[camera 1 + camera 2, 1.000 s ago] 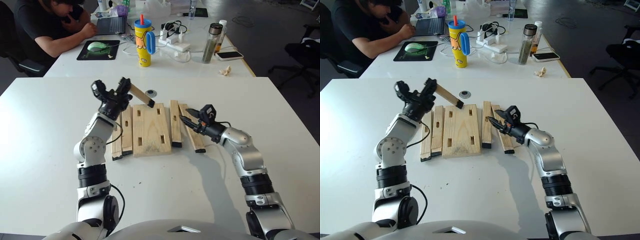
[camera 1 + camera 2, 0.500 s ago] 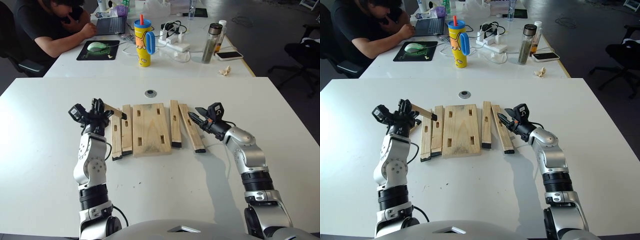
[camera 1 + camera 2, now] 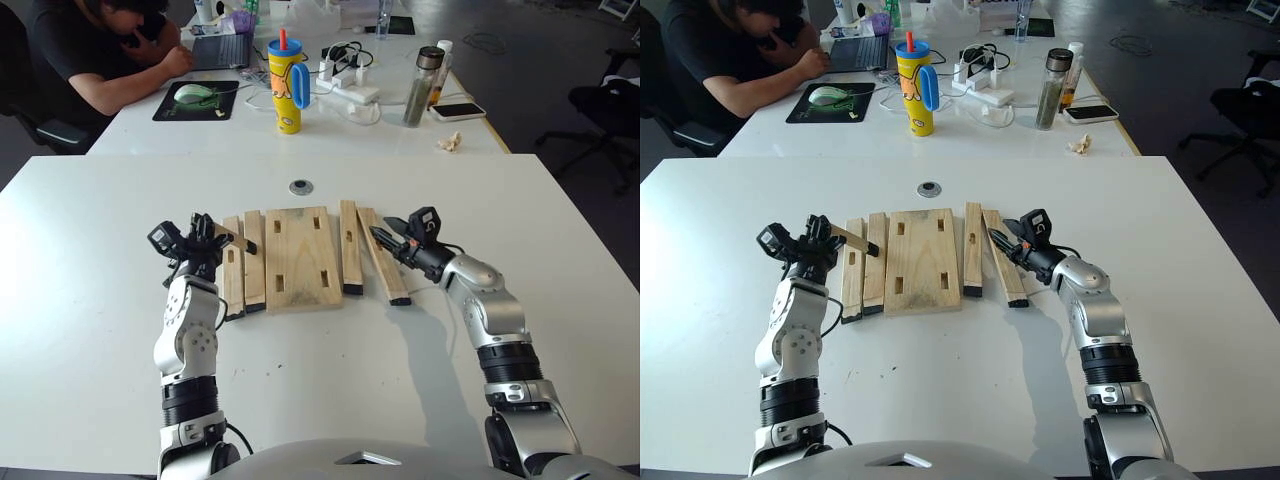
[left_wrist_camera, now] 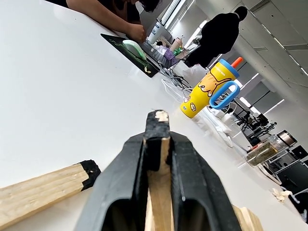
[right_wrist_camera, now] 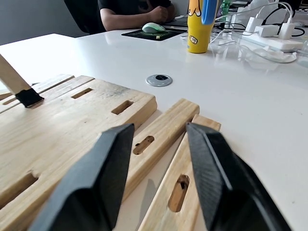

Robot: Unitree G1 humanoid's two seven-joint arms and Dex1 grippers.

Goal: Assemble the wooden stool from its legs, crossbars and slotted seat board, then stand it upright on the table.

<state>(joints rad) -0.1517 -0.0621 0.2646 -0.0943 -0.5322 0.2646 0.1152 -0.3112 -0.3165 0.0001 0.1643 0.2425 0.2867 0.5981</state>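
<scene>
1. On the left, our left gripper (image 3: 203,241) is gripping a short pale wooden crossbar with a black-painted end (image 3: 232,240). The wrist view shows the jaws closed tight on its sides. The bar is sloping down to the right, with its black end over the left-hand pieces. We cannot tell whether it is touching them.
2. Just right of it, two pale slotted wooden leg slats (image 3: 243,266) are lying flat side by side on the white table (image 3: 90,300), against the left edge of the board.
3. In the middle, the wide pale wooden seat board with four rectangular slots (image 3: 297,258) is lying flat, with nothing fitted into it yet.
4. On its right, another slotted leg (image 3: 349,248) is lying along the board's edge. A fourth leg (image 3: 384,258) is lying at an angle beside it, and their far ends are close together.
5. Our right gripper (image 3: 386,231) is hovering low over those far ends, its jaws partly open and holding nothing.
6. We are judging the step in hand to be setting the crossbar down on the table at the left, so the assembly is only beginning.
   - When fitting it later, we should be squaring the bar's end to the slot before pressing.
   - We should then be pushing along the bar's length, not sideways.
   - The free gripper should then be pinning the chosen leg, since a loose slat will likely be sliding on the smooth tabletop.
</scene>
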